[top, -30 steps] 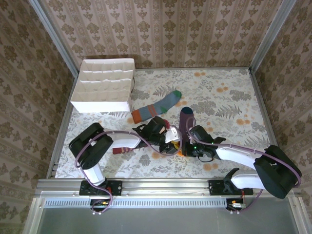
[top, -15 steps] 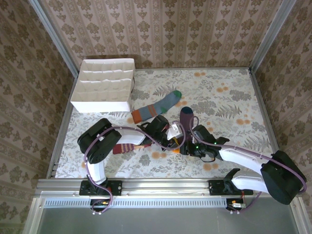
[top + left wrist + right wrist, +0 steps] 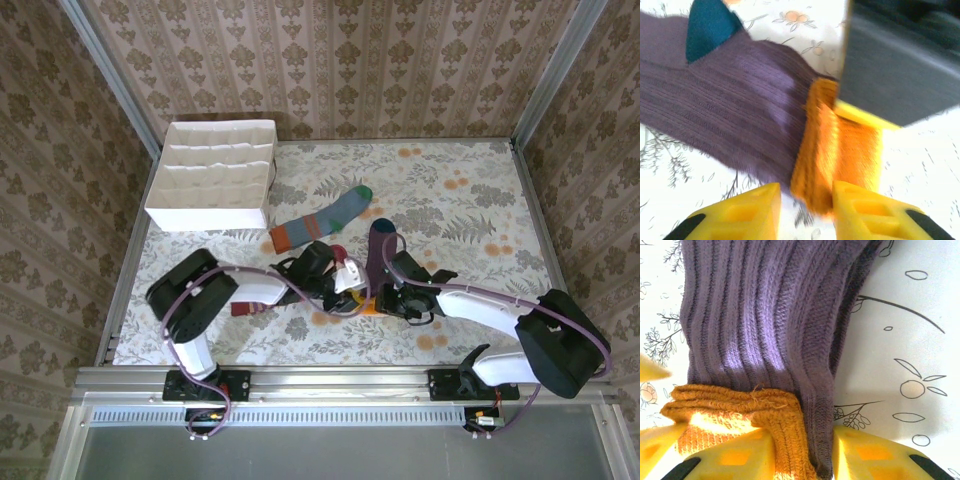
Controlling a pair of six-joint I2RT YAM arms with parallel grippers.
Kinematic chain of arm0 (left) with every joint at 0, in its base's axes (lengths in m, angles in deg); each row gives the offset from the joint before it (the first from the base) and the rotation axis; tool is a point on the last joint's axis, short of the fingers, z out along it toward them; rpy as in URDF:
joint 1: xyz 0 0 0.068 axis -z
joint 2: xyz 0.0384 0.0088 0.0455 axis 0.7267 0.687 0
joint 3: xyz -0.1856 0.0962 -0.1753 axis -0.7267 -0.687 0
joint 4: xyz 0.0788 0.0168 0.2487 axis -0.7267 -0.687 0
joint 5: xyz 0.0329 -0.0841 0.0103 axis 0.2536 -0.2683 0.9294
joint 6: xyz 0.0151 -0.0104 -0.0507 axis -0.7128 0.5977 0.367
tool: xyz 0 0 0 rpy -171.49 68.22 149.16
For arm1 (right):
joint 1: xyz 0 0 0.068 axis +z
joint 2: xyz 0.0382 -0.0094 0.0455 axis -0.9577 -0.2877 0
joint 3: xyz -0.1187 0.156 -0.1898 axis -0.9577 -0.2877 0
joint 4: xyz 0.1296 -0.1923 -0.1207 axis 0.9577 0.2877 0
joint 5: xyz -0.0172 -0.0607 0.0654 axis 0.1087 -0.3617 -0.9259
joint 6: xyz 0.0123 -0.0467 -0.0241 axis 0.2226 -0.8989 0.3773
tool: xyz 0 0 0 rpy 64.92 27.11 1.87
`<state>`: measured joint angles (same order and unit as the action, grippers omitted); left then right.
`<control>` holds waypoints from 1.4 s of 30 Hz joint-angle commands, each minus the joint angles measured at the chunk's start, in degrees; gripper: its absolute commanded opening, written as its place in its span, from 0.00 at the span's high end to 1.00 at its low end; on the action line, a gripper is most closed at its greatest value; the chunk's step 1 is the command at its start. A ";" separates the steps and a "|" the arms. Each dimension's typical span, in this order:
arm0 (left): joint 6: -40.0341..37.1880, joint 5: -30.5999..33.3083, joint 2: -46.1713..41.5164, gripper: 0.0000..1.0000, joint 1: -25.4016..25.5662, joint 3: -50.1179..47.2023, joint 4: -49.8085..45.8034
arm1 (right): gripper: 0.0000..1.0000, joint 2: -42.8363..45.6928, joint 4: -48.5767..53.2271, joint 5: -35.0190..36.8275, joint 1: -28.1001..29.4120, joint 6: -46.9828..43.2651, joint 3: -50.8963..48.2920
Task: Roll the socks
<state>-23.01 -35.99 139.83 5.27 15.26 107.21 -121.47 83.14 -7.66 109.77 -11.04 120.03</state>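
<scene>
**Two grippers on the purple sock point(image 3: 377, 256), middle of the worktop point(image 3: 470, 200)**

Top view: the purple sock lies about mid-worktop, a bit toward the near edge. Its teal toe points at the far edge and its orange cuff point(image 3: 369, 304) is at the near end. The left gripper point(image 3: 355, 290) comes at the cuff from the left and the right gripper point(image 3: 388, 300) from the right, so they're pretty much nose to nose. The grey-blue sock point(image 3: 322, 220) lies flat just beyond the left gripper, with its orange end toward the left edge and its green toe toward the far edge. The dark red striped sock point(image 3: 255, 305) is closer to the near edge, left of centre, and partly under the left arm. A white box point(image 3: 212, 175) with dividers sits in the far left corner.

Left wrist view: this one's blurry. The yellow fingers point(image 3: 740, 212) stand a little apart and the cuff's edge reaches into the gap. Honestly I can't tell if they're pinching it or just sitting around it. The right gripper's dark body hangs over the cuff at upper right.

Right wrist view: much sharper. Ribbed purple fabric runs down from the top with the cuff bunched below it. Both pass between the two yellow fingers here, which touch the fabric on either side, but the right gripper isn't clamped on the purple sock at its cuff.
</scene>
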 commanded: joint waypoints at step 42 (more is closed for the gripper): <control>-29.66 -2.28 4.80 1.00 7.01 12.96 -27.73 | 0.52 13.69 5.49 -3.73 -4.82 -6.41 -1.43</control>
<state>-55.19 -31.07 143.26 13.49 25.88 89.53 -111.92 87.27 -10.79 105.72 -15.74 119.74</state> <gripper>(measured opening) 0.005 0.474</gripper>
